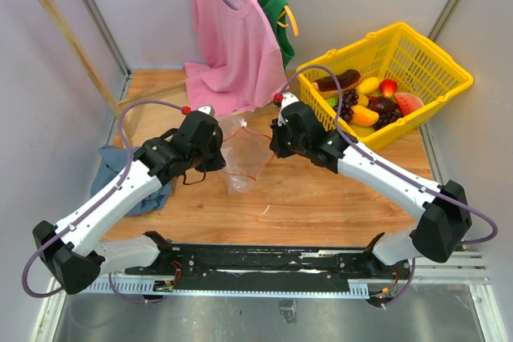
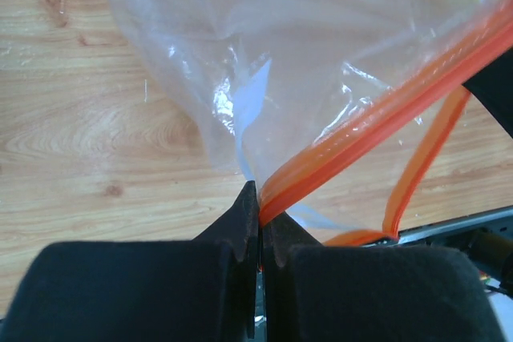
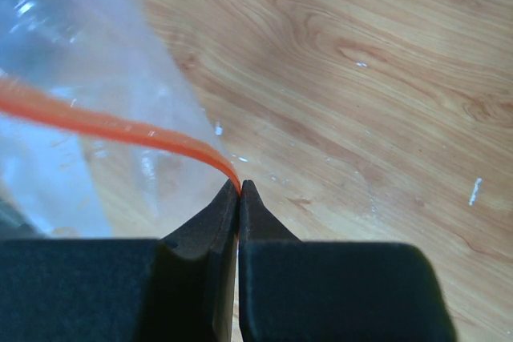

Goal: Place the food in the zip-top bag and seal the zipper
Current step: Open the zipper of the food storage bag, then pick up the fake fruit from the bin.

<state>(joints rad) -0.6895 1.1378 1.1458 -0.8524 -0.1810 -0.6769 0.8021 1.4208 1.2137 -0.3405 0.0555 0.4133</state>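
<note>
The clear zip-top bag (image 1: 239, 158) hangs stretched between my two grippers over the middle of the wooden table. My left gripper (image 2: 260, 212) is shut on one end of the red-orange zipper (image 2: 377, 122), and the crinkly bag (image 2: 264, 54) spreads out beyond the fingertips. My right gripper (image 3: 240, 190) is shut on the other side of the zipper (image 3: 120, 128), with the bag (image 3: 72, 78) to its left. The mouth gapes, its two strips apart. The food (image 1: 370, 103), toy fruits and vegetables, lies in the yellow basket (image 1: 425, 58) at the back right.
A pink shirt (image 1: 232, 38) and a green one (image 1: 276, 6) hang from a wooden rack (image 1: 56, 6) at the back. A blue cloth (image 1: 112, 178) lies at the left edge under my left arm. Grey walls close in both sides.
</note>
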